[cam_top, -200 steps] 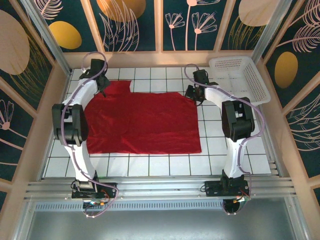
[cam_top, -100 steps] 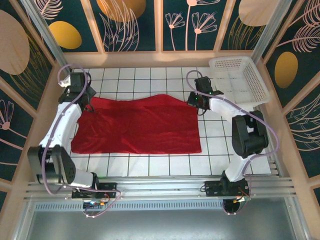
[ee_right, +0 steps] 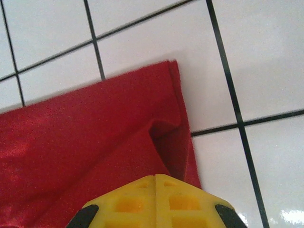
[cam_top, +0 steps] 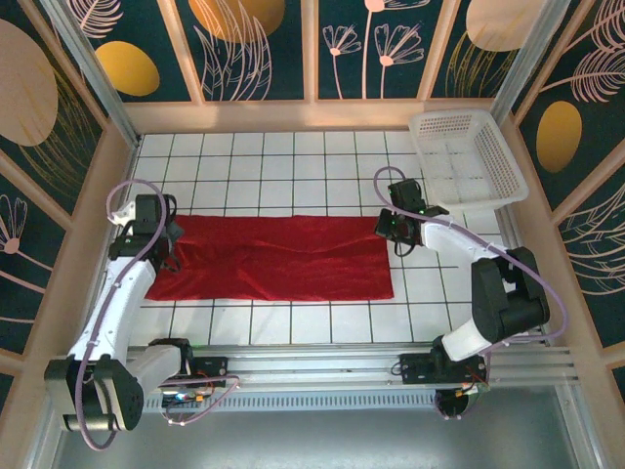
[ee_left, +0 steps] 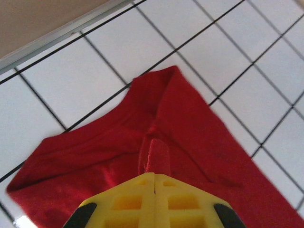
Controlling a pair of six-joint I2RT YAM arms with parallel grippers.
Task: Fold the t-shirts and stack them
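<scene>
On white tiles (cam_top: 293, 322), red t-shirt (cam_top: 283, 259), left tool (ee_left: 155, 176) and right tool (ee_right: 156, 178) clamping its ends, floral walls (cam_top: 264, 49)

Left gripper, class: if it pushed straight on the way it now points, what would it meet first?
The red t-shirt: the left gripper is shut on a pinched ridge of it, and more cloth lies directly ahead. Beyond that comes the white tiled table, though depth is hard to judge.
</scene>
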